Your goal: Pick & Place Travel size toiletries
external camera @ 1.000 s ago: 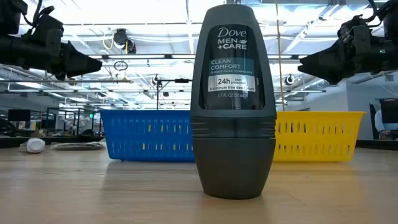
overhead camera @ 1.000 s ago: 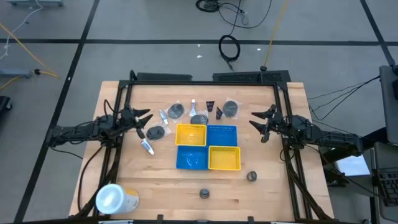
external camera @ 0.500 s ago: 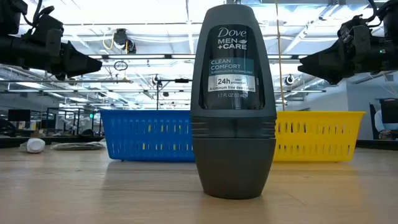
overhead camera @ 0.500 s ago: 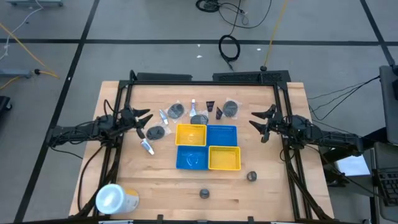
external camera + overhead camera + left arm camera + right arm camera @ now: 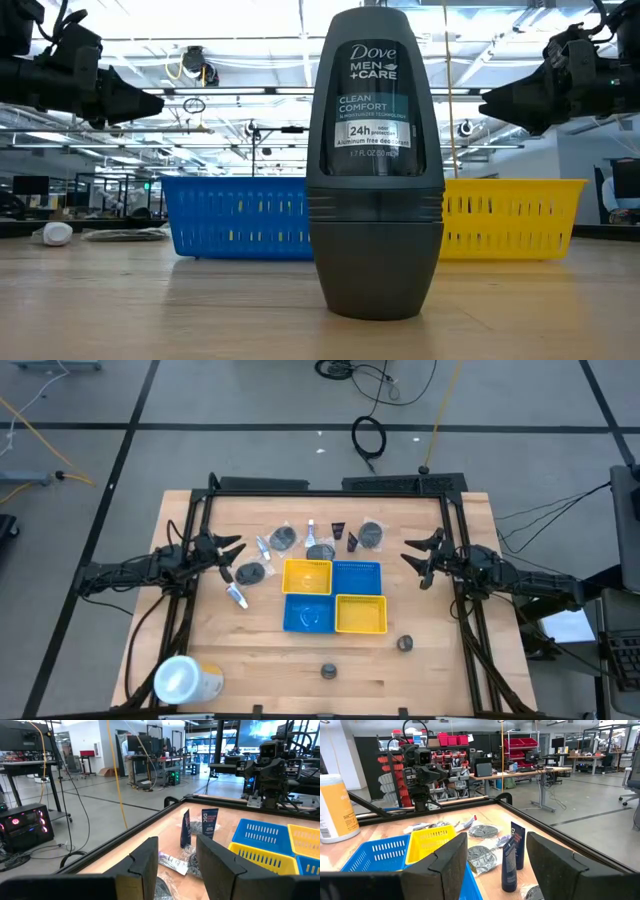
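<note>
Both pincers (image 5: 232, 549) (image 5: 413, 557) apart, flanking four trays (image 5: 335, 595), contents unclear.

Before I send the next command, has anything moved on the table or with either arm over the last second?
Nothing visibly changed. The left gripper and right gripper hover open and empty at the table's two sides, the toiletries lie beyond the trays, and the deodorant stands upright near the front edge.
</note>
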Controlling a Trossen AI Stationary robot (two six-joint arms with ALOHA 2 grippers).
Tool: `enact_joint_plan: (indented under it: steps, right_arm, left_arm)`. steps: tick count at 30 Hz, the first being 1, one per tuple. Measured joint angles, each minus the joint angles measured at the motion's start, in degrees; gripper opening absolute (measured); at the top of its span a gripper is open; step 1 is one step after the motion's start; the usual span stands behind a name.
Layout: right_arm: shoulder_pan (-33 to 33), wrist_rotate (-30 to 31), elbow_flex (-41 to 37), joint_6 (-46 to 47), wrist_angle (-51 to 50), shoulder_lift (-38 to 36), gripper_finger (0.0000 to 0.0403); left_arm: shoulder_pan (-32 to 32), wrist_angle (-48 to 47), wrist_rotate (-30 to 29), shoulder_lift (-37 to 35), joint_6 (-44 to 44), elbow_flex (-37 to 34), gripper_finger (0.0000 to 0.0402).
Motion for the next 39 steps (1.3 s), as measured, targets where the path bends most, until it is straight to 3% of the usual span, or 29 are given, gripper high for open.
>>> enact_joint_plan:
  steps: [10, 13, 17, 21, 29, 39]
  right_arm:
    - [-0.01, -1.87, 0.0, 1.72, 3.38, 0.11, 0.0196]
    - [0.08, -12.08, -0.01, 3.76, 10.93, 0.18, 0.0196]
    - [1.2, -31.84, -0.01, 6.05, 18.62, 0.65, 0.0196]
    - [3.32, -38.5, -0.01, 10.07, 19.1, 0.7, 0.0196]
    - [13.33, -38.89, -0.03, 14.92, 18.49, 3.93, 0.0196]
    - [27.47, -30.79, -0.03, 11.72, 18.83, 13.4, 0.0196]
  left_arm:
    - [0.0, 0.0, 0.01, 0.02, 0.01, 0.01, 0.0132]
    - [-0.01, 0.01, -0.01, 0.0, 0.0, 0.01, 0.0132]
    - [-0.01, -0.01, 0.01, 0.0, 0.01, -0.01, 0.0131]
    - [-0.01, -0.01, 0.0, 0.0, 0.0, 0.01, 0.0131]
    - [-0.01, 0.01, 0.0, 0.01, 0.0, 0.01, 0.0132]
    - [0.0, 0.01, 0.01, 0.0, 0.0, 0.01, 0.0132]
